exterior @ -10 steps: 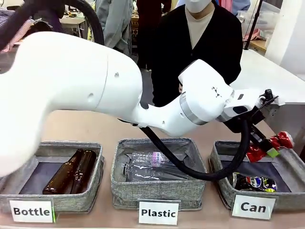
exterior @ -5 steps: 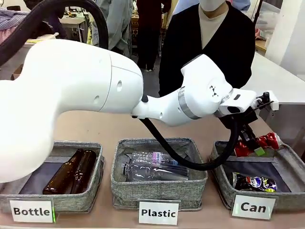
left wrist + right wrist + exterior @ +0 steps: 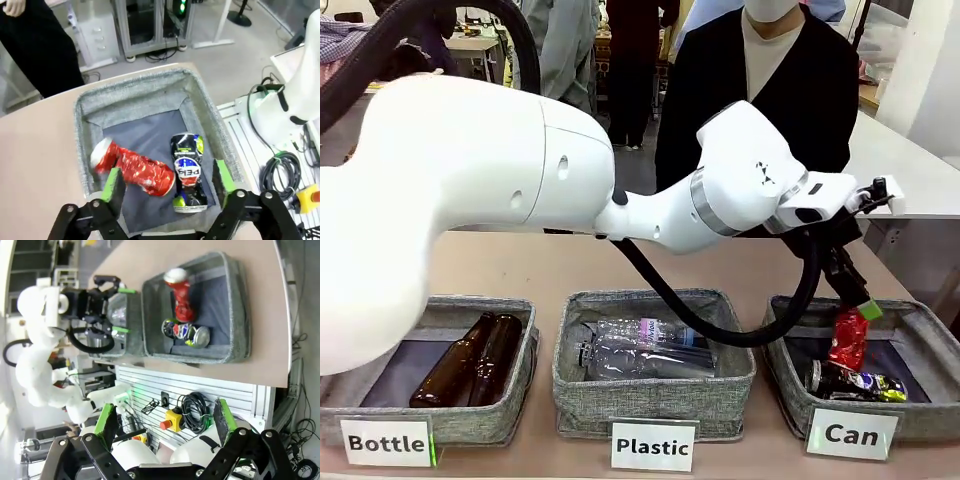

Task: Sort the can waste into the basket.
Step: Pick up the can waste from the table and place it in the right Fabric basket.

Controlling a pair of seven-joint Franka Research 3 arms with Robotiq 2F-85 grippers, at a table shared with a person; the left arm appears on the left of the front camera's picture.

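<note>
Above the basket (image 3: 150,95), the left hand (image 3: 167,182) is spread wide; the red can (image 3: 135,167) is loose below it.

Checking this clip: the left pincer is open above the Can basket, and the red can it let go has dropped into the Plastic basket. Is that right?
Not quite. The left pincer is open above the Can basket, but the red can is in that same Can basket, next to the black can, not in the Plastic basket. The left wrist view shows both cans inside it, and the front view agrees.
</note>
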